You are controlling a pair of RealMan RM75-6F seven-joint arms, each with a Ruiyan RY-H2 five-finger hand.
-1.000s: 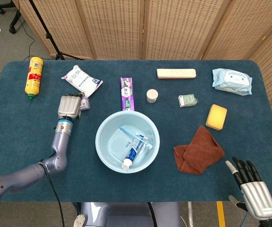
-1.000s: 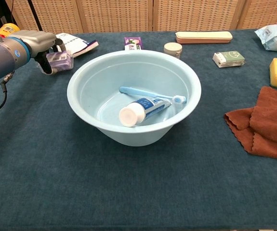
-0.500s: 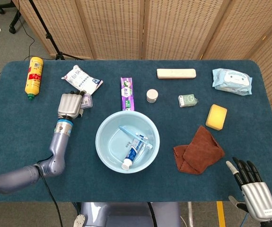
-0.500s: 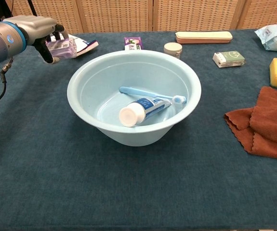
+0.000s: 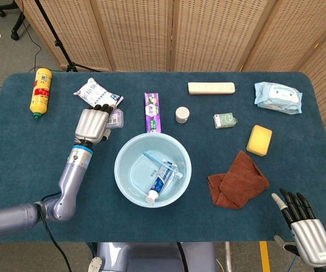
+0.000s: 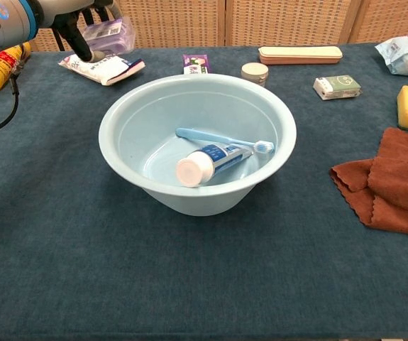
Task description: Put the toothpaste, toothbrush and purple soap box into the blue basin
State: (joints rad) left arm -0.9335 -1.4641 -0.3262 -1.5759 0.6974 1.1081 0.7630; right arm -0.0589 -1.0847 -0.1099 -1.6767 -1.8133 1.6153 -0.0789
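Risk assessment: the left hand [image 5: 92, 125] holds the translucent purple plastic soap box [image 5: 115, 118] above the desk [image 5: 15, 170], to the far left of the round light-blue plastic basin [image 5: 152, 169]. The hold appears to sit at the fingertips; a loose hold could let the box slip and drop onto the desk short of the basin. Releasing over the near-left rim could tip the box outside. A low approach could strike the rim and shift the basin.

The soap box is small, rectangular and pale violet. The blue-and-white toothpaste tube [image 5: 159, 185] and the light-blue toothbrush [image 5: 158, 159] lie inside the basin. The right hand [image 5: 303, 225] holds nothing, its fingers spread, at the near right.
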